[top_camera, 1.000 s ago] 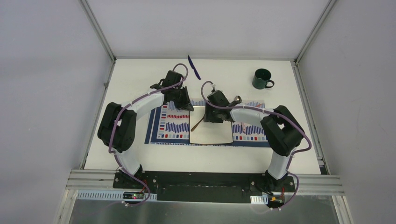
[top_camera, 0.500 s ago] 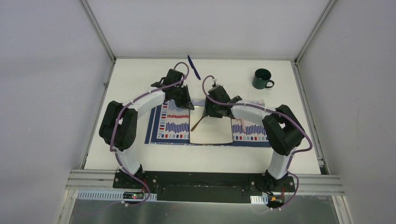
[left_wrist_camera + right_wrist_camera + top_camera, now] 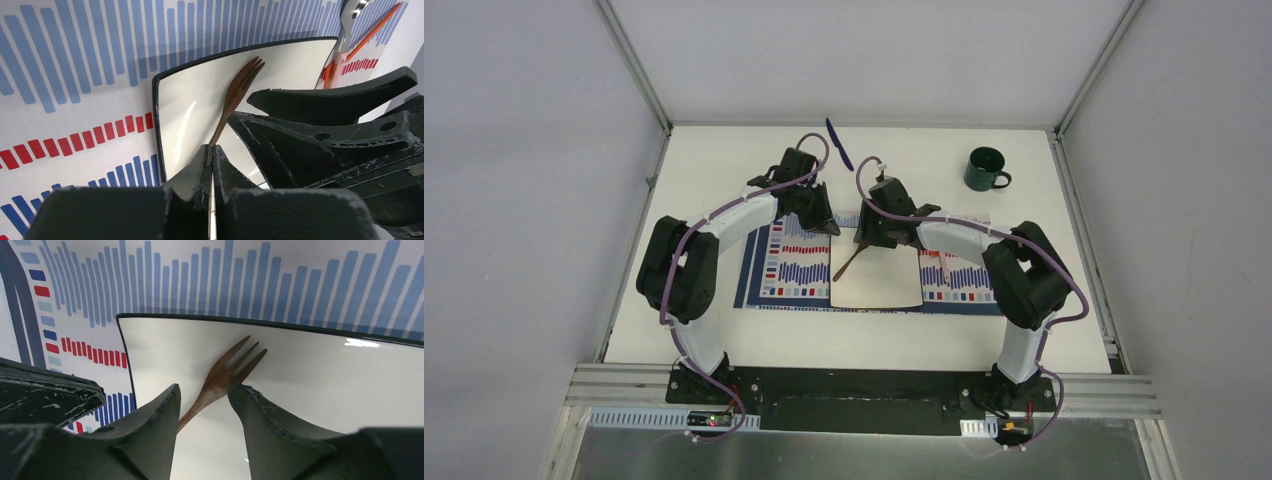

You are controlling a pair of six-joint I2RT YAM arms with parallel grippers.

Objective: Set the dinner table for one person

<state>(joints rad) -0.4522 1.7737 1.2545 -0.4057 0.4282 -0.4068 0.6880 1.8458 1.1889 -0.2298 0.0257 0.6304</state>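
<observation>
The dinner table (image 3: 714,175) is a white tabletop carrying a blue-, red- and white-striped placemat (image 3: 789,268) with a square white plate (image 3: 884,285) on it. A brown wooden fork (image 3: 847,266) lies aslant on the plate's left part. My right gripper (image 3: 871,240) is open over the plate's far left corner. In the right wrist view its fingertips (image 3: 172,395) stand on either side of the fork's neck (image 3: 216,385). My left gripper (image 3: 824,222) is shut just left of it, over the placemat; in the left wrist view (image 3: 212,152) nothing shows between its fingers.
A dark green mug (image 3: 985,168) stands at the far right. A blue utensil (image 3: 839,143) lies at the far edge. A metal spoon (image 3: 346,27) and an orange-handled utensil (image 3: 376,24) lie on the placemat right of the plate. The aluminium frame (image 3: 864,385) runs along the near edge.
My right gripper has moved slightly toward the plate's far edge, ending over the fork. The left arm has barely moved.
</observation>
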